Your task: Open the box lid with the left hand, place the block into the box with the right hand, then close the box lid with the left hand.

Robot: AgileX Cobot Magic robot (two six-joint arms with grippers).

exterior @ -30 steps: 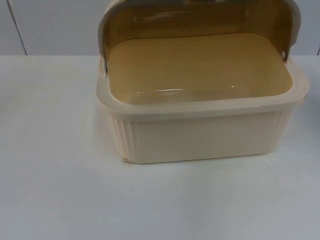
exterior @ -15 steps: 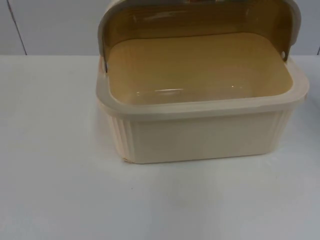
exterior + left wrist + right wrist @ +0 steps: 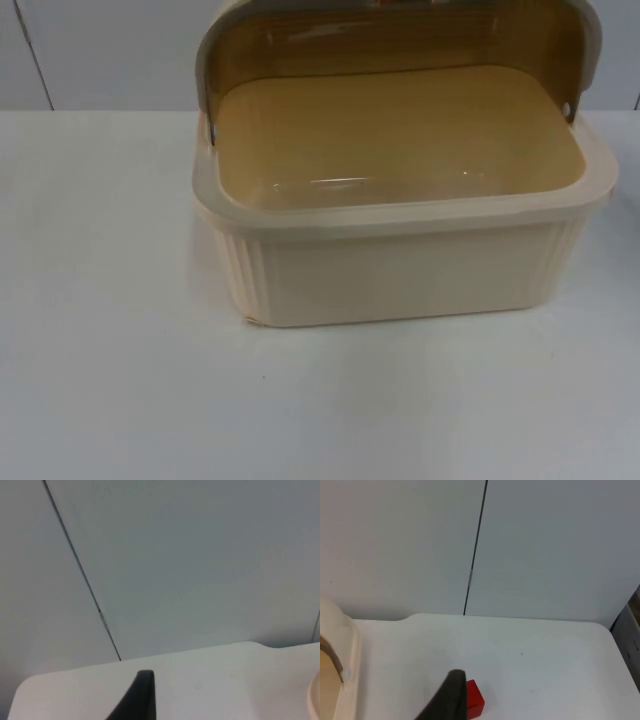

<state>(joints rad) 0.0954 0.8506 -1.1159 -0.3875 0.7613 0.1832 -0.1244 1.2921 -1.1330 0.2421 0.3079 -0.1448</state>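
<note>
Right gripper [image 3: 451,700] above counter [image 3: 545,655] beside red block [image 3: 474,699]; left gripper [image 3: 137,697] waits; you can't tell either's opening. Box [image 3: 400,270] lid [image 3: 400,40] raised.

Cream box [image 3: 400,270] with ribbed corners, tan-yellow inside; opaque cream lid [image 3: 400,40]; red block [image 3: 474,700]; white tabletop [image 3: 120,380]; grey wall [image 3: 545,545].

— On the tabletop [image 3: 120,380]?
— A cream ribbed box [image 3: 400,270], standing near the grey partition wall [image 3: 100,50].
— Lid [image 3: 400,30]?
— Swung up and back, tan-brown inside, hinged at both rear corners.
— Inside?
— Bare tan floor, glossy.
</note>
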